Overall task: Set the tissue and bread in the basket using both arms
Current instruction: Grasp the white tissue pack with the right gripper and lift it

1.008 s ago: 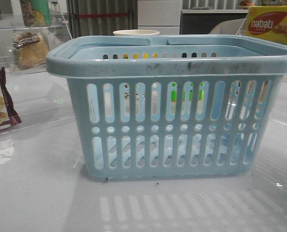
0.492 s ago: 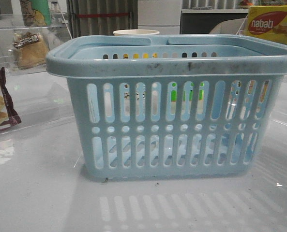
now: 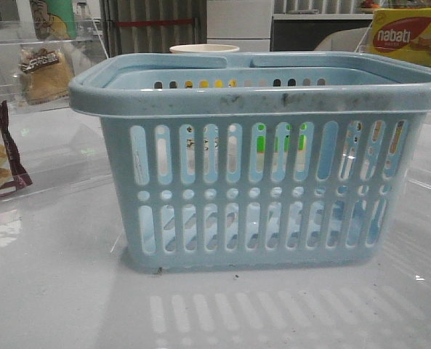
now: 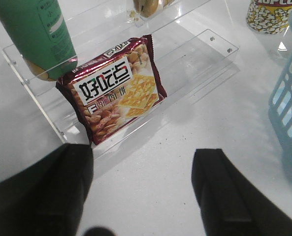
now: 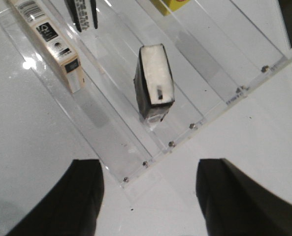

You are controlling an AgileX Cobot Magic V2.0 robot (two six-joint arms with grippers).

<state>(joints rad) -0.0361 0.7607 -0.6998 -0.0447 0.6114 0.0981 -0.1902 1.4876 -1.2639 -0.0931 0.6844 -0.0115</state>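
A big light-blue basket (image 3: 251,160) sits in the middle of the white bench (image 3: 55,291). I can't see anything inside it from here.

The bread (image 3: 44,73) is far back by the left edge of the bench, on a clear plastic shelf (image 3: 70,40). It is a brown bun in a clear wrapper with a dark label. Near it, at the left edge, a dark red cracker bag (image 4: 113,91) leans on a clear rack (image 4: 185,64). A green bottle (image 4: 37,34) stands just beside the bag.

The left claw (image 4: 143,189) hangs over the bench in front of the cracker bag. Its two black fingers (image 4: 62,191) are spread wide with nothing between them.

The tissue (image 5: 154,81) stands up on its edge in a slot of another clear rack (image 5: 210,73). It is a small black pack with a white top. A tall thin box (image 5: 49,42) stands in a slot near it.

The right claw (image 5: 148,196) hangs above the bench near the corner of that rack, apart from the tissue. It is spread wide too and holds nothing.

A yellow Nabati box (image 3: 408,36) sits at the far right edge of the bench.
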